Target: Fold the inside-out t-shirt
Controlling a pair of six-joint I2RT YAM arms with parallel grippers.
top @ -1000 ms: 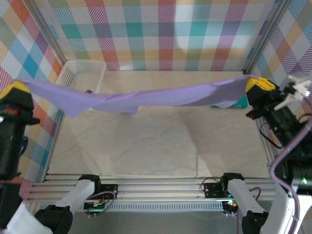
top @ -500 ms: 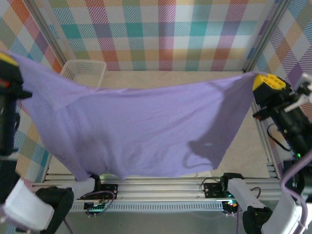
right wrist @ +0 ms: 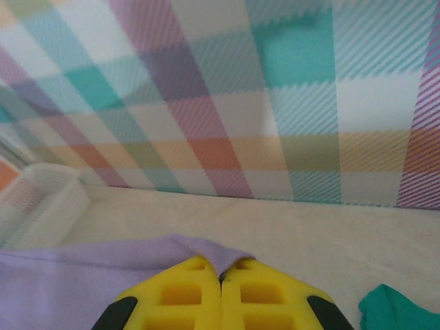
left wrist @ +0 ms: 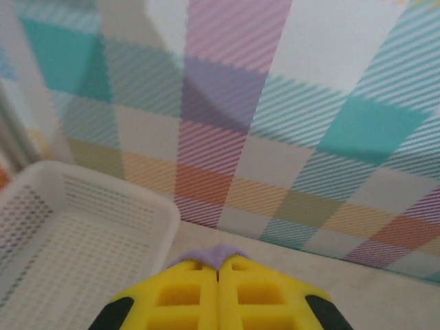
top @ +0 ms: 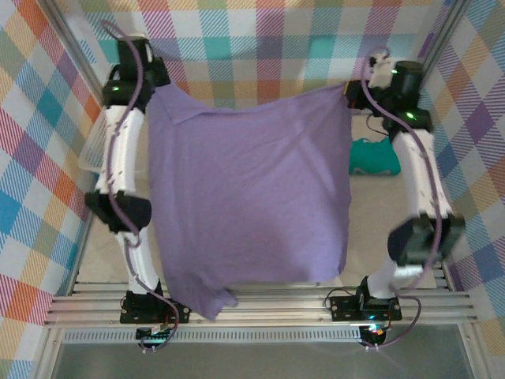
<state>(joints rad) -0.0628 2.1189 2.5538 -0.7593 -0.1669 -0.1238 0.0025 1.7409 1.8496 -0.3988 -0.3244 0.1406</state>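
Observation:
The inside-out t-shirt [top: 248,197], plain lavender, hangs stretched between both arms and drapes from the far wall down to the near rail, where a sleeve [top: 209,300] spills over. My left gripper [top: 155,93] holds its far-left corner. In the left wrist view the yellow fingers [left wrist: 185,295] are shut, with a tuft of purple cloth [left wrist: 213,253] at their tips. My right gripper [top: 350,88] holds the far-right corner. There too the yellow fingers [right wrist: 254,299] are pressed shut on purple fabric [right wrist: 103,271].
A teal folded garment [top: 375,156] lies at the far right of the table, beside the right arm, and shows as a teal patch [right wrist: 402,309] in the right wrist view. A white mesh basket [left wrist: 69,234] stands at the far left by the plaid wall [top: 260,47].
Both arms have swung down and in from the sides toward the far wall, carrying the shirt. It went from a stretched band to a broad sheet over the table.

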